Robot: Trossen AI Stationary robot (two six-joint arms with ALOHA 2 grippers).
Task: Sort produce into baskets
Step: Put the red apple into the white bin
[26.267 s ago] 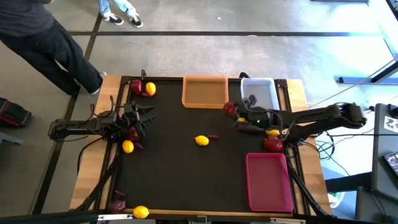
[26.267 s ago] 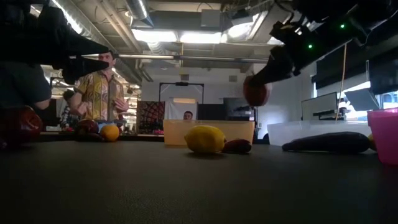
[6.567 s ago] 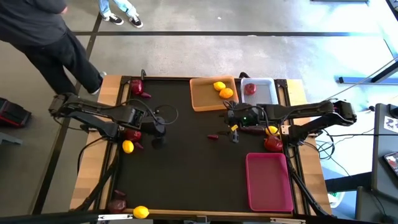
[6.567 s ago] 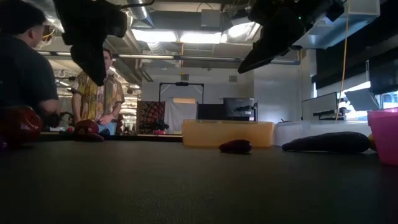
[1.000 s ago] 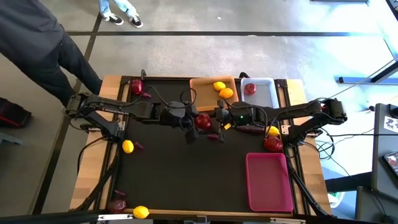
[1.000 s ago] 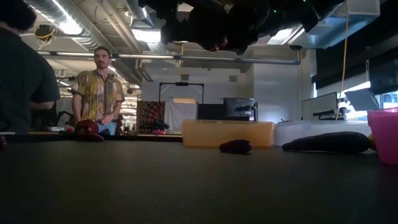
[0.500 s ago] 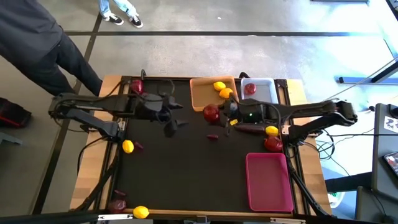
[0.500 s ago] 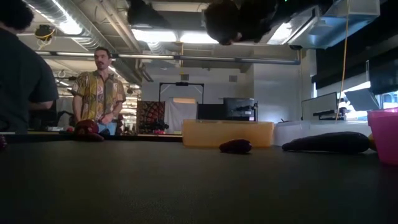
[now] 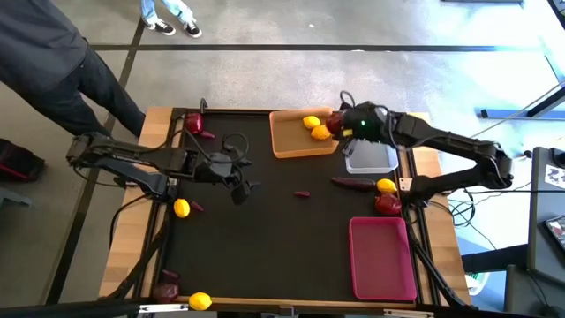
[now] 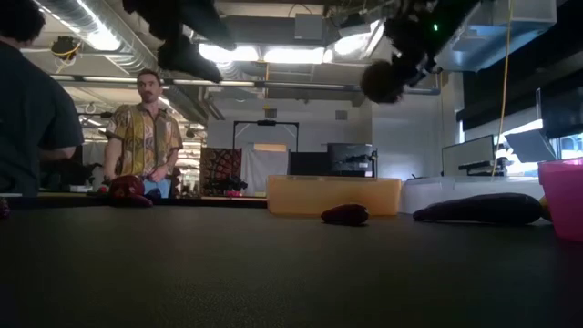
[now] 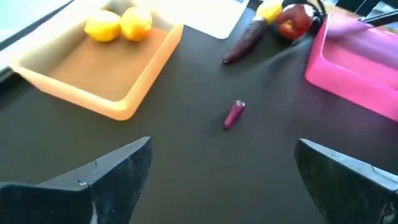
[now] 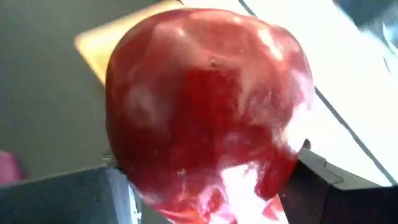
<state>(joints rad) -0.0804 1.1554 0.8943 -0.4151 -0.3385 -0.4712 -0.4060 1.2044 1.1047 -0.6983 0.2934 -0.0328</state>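
I have the right gripper (image 9: 336, 123) at the top centre-right of the high view, at the gap between the orange basket (image 9: 287, 144) and the white basket (image 9: 371, 157), and it is clenched on a red apple (image 12: 205, 106). In the right wrist view that apple fills the frame between the 2 fingers (image 12: 74, 196). In the low view it hangs high in the upper right, well above the table.

The left gripper (image 9: 240, 184) sits left of centre over bare mat, released and holding nothing; the left wrist view shows its 2 fingers (image 11: 99, 180) spread wide.

A lemon and an orange lie in the orange basket's right part, touching each other. The pink basket (image 9: 381, 258) is at the lower right.

On the mat I see a small purple piece (image 9: 303, 193) near centre and a long purple piece (image 9: 353, 183) just below the white basket. Beside its right end are a lemon (image 9: 386, 185) and, just below that, another apple (image 9: 387, 204). At the upper left lies 1 more apple (image 9: 193, 123), a lemon (image 9: 181, 208) at mid-left, and a lemon (image 9: 200, 300) at the bottom left edge next to a dark red item (image 9: 166, 291) I cannot identify.

A person (image 10: 144, 128) in a patterned shirt stands beyond the table in the low view.
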